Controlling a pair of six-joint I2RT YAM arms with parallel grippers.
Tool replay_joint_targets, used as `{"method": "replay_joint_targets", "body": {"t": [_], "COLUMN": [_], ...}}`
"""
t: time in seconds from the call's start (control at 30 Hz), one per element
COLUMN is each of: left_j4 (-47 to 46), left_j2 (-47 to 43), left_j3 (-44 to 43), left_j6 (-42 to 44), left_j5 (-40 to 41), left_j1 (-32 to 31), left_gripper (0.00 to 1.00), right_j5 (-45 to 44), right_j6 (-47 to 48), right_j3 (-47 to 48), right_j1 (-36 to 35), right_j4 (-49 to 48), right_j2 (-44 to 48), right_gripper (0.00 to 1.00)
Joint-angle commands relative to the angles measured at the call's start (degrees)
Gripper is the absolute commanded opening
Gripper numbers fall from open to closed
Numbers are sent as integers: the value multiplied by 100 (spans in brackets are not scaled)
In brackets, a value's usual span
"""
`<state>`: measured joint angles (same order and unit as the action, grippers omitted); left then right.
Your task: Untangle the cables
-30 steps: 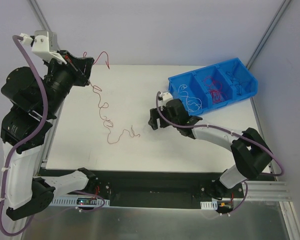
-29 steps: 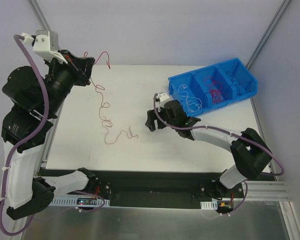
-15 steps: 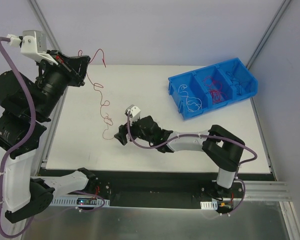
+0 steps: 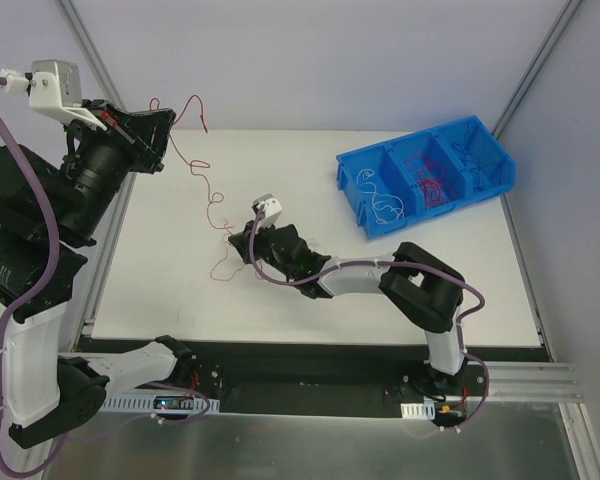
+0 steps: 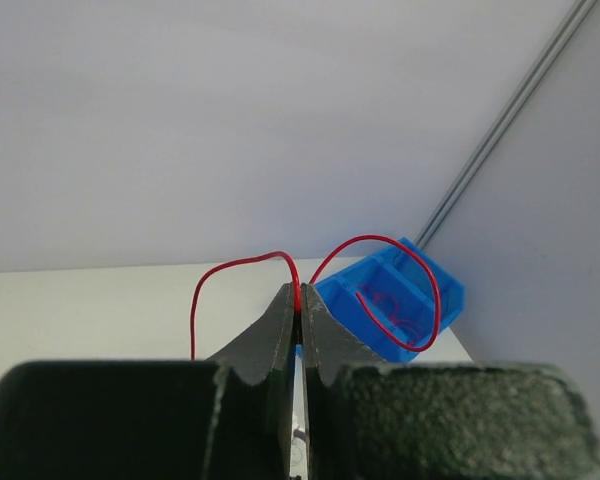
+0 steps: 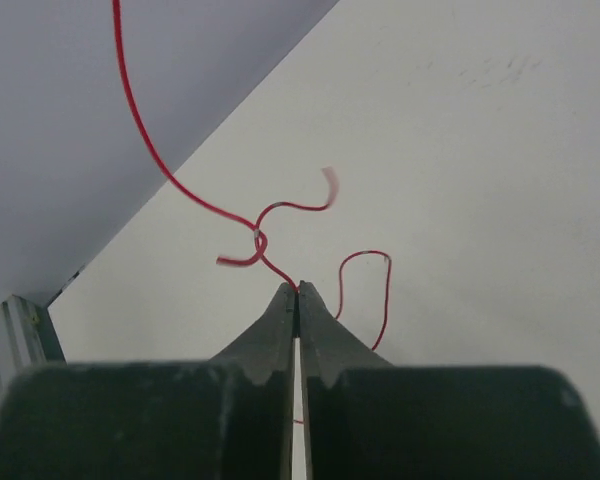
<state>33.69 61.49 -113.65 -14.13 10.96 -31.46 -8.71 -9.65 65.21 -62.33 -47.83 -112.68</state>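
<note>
Two thin red cables point(image 4: 212, 190), hooked together, hang curly between my two grippers, above the white table point(image 4: 460, 270). My left gripper point(image 4: 168, 132) is raised at the back left and shut on the upper cable; in the left wrist view the cable point(image 5: 242, 265) arches out on both sides of the gripper point(image 5: 298, 300). My right gripper point(image 4: 236, 240) reaches across low over the table and is shut on the lower cable. In the right wrist view the cable point(image 6: 180, 188) enters the gripper point(image 6: 297, 290) just below a small twist. A loose tail point(image 4: 221, 268) lies beside it.
A blue three-compartment bin point(image 4: 500, 172) stands at the back right, also in the left wrist view point(image 5: 360, 295). It holds a white wire point(image 4: 382, 196), red wires point(image 4: 426, 176) and dark wires point(image 4: 470, 152). The right arm point(image 4: 360, 275) lies across the table's middle.
The right arm swept left from beside the bin to the lower red cable and shut on it. The left gripper barely moved, still holding the upper cable off the table.
</note>
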Motion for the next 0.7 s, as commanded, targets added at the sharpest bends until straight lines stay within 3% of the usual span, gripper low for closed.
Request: {"method": "replay_joint_targets", "body": {"t": [0.0,0.17,0.3,0.47,0.67], "left_j4": [-232,-223,-223,-223,-179], "left_j2": [-23,-155,-348,-498,-603], "left_j3": [-228,-553,-598,104,404], "left_j6": [24,419,665,701,657], "left_j5": [11,291,705,837,829], "left_j1": [9,9,9,9,9], "left_gripper": [0,0,0,0,0], "right_j5": [-412,-587,-97,352,81], "right_j6": [-178,-308,-880,-802,-679], "right_j3": [-104,-929,-1493,-1520,-1319], "right_j1": [290,1045,1696,1794,1794], "right_j4": [-411,-245,-331,-411,97], "right_j2": [115,352,536,642,537], "right_gripper": [0,0,0,0,0]}}
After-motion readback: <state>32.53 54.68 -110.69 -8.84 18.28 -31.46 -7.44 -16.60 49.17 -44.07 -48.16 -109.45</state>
